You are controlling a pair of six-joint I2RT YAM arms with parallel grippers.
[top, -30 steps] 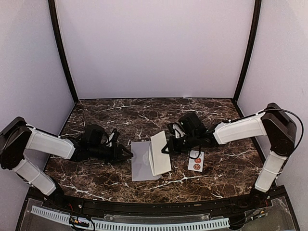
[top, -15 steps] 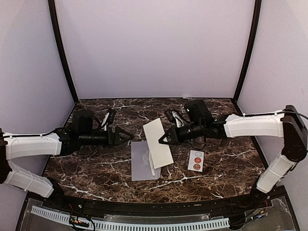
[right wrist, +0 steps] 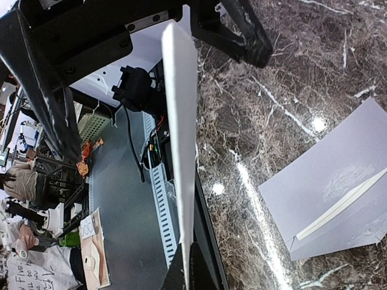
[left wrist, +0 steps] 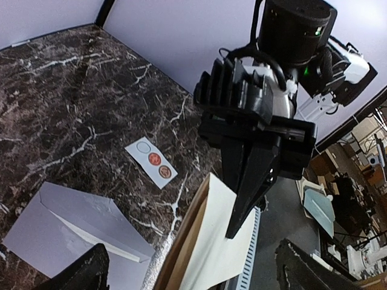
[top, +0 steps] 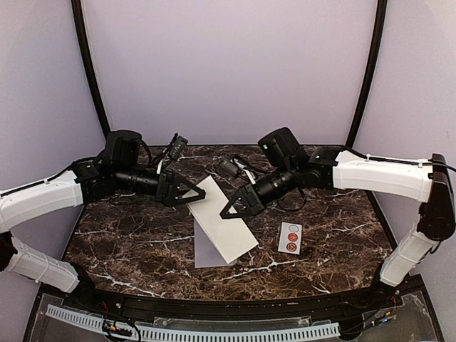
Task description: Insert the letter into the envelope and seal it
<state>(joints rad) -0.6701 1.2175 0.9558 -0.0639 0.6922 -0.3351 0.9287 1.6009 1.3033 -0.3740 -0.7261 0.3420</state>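
The letter (top: 222, 222), a folded white sheet, hangs tilted in the air above the table. My right gripper (top: 228, 211) is shut on its right edge; it shows in the left wrist view (left wrist: 251, 181) and in its own view (right wrist: 188, 266), where the letter (right wrist: 180, 133) is edge-on. My left gripper (top: 189, 197) is open at the letter's left end, its jaws wide on either side of the sheet (left wrist: 211, 241) without touching it. The grey-lavender envelope (top: 206, 251) lies flat on the table below, partly hidden by the letter, flap open (left wrist: 72, 223) (right wrist: 326, 187).
A small white sticker strip (top: 289, 237) with round seals lies on the marble table (top: 128, 242) right of the envelope; it also shows in the left wrist view (left wrist: 154, 164). Lavender walls (top: 228, 71) enclose the back and sides.
Both arms have risen and moved back. The right gripper has lifted the letter off the envelope into the air. The left gripper has come up to the letter's left end.
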